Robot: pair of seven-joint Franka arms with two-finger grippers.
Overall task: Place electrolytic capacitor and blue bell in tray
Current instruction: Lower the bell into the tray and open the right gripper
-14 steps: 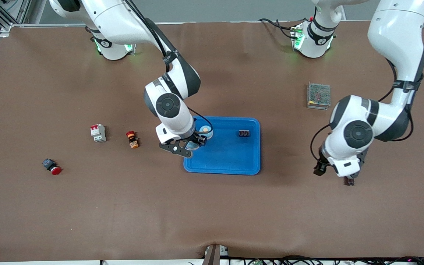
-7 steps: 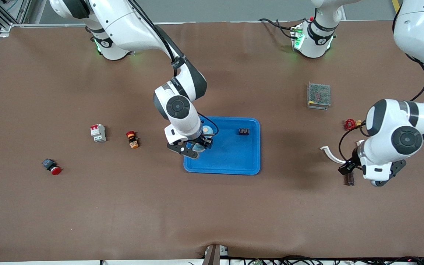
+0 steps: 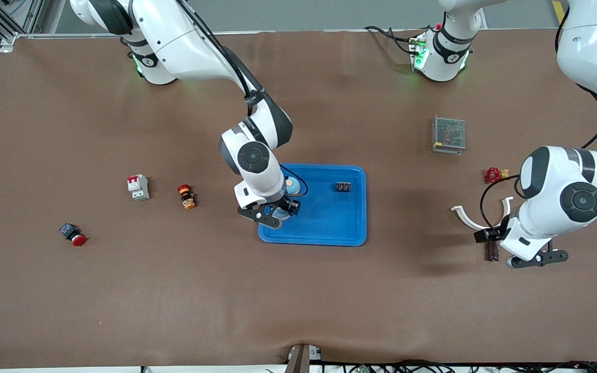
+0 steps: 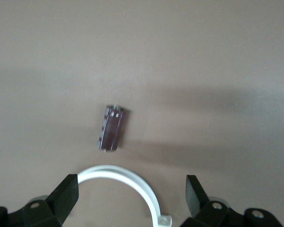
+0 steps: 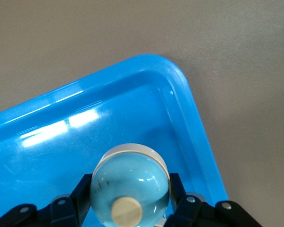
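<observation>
The right gripper (image 3: pixel 276 211) is over the tray (image 3: pixel 329 230), at about 9 o'clock of its floor, close to the rim. Its jaws are clamped on the bell (image 5: pixel 130 182), a pale-blue dome with a tan knob on top. In the right wrist view the bell hangs above the tray floor near a rounded corner (I cannot tell whether it touches the floor). A small black part (image 3: pixel 343 186) lies in the tray at about 1 o'clock of its floor.

The capacitor (image 3: pixel 492 251), a dark cylinder, lies on its side on the brown mat. It is at about 4 o'clock from the tray and well apart from it. The left gripper (image 3: pixel 536 258) is roughly above the capacitor. Its jaws are wide apart and hold nothing. A white ring (image 3: pixel 467 217), an open arc, lies near the capacitor at about 11 o'clock. In the left wrist view the ring sits between the capacitor and the fingers (image 4: pixel 66 194).

A red valve (image 3: pixel 493 174) lies at 12 o'clock of the capacitor, and a mesh box (image 3: pixel 449 134) at 2 o'clock of the tray. At 9 o'clock of the tray, going outward, lie an orange button (image 3: pixel 186 196), a breaker (image 3: pixel 138 187) and a red button (image 3: pixel 73 235).
</observation>
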